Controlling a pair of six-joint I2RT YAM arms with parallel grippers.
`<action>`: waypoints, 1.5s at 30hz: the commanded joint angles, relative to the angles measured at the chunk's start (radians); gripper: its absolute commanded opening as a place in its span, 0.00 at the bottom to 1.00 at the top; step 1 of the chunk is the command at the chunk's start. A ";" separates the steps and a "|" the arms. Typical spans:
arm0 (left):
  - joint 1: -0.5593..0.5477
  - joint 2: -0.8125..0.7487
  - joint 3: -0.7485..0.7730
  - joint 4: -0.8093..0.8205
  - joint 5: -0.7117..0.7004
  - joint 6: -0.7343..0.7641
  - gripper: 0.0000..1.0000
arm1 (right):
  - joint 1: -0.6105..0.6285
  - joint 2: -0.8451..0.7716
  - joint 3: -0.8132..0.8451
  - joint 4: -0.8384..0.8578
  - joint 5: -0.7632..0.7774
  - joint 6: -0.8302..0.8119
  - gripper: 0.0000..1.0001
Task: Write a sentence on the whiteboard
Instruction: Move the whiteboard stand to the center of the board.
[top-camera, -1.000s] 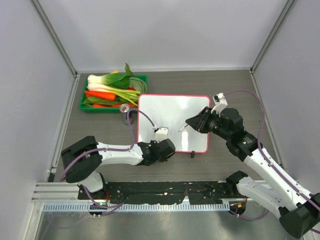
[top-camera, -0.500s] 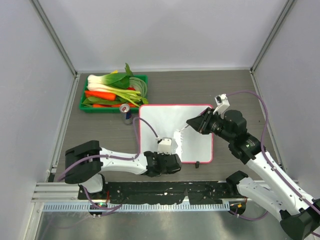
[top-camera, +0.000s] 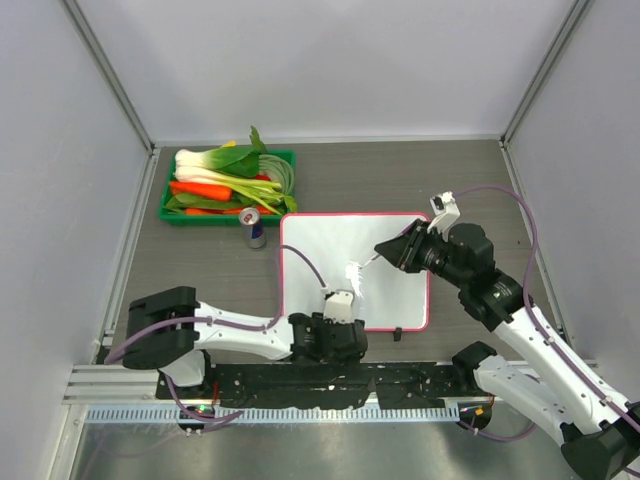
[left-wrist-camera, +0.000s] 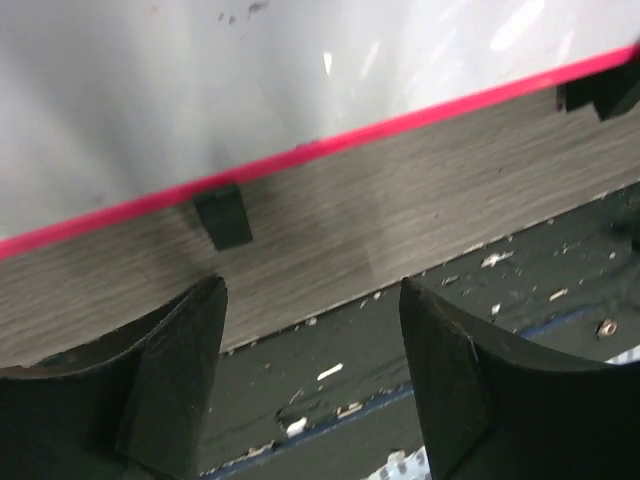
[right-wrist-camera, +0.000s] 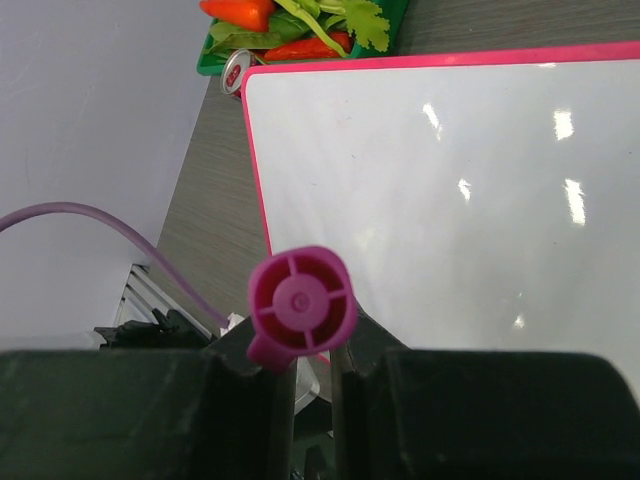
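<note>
two robot arms work over a dark wood-grain counter (top-camera: 480, 180). the board (top-camera: 320, 250), white with a pink frame, lies flat just ahead of the left hand (left-wrist-camera: 312, 300) and under the reach of the right hand (right-wrist-camera: 303, 365).

the left hand's fingers (left-wrist-camera: 170, 370) stand apart with nothing between them. they stop just short of the board's near edge, where a black foot (left-wrist-camera: 225, 215) shows. the right hand is clamped on a marker (right-wrist-camera: 300, 310), whose magenta back end faces the wrist camera. the marker points out ahead of the hand over the board, and i cannot tell whether its tip touches. no sentence shows, and the surface looks blank.

the step seems to be positioning the board, with the left hand just letting go after pulling it nearer. the first stroke would go best begun toward the left hand's side, to leave room for the whole line, and pressed lightly, since a board on feet may slide.

beyond the left hand, the board's far corner lies near a can (top-camera: 256, 228), with a green tray (top-camera: 175, 219) of vegetables just past it. bare counter shows beyond the board and outward of the right hand. a black base plate (left-wrist-camera: 350, 400) lies just behind the left hand, so there is little room to back off.
</note>
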 joint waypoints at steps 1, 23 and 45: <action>-0.011 -0.123 -0.035 -0.063 -0.001 0.027 0.76 | -0.006 -0.016 0.053 -0.005 0.019 -0.022 0.01; 0.956 -0.543 -0.011 -0.176 0.633 0.593 0.95 | -0.006 0.036 0.073 -0.004 0.021 -0.019 0.01; 1.192 -0.407 -0.449 0.732 1.162 0.354 0.74 | -0.006 0.090 0.056 0.036 0.002 -0.005 0.01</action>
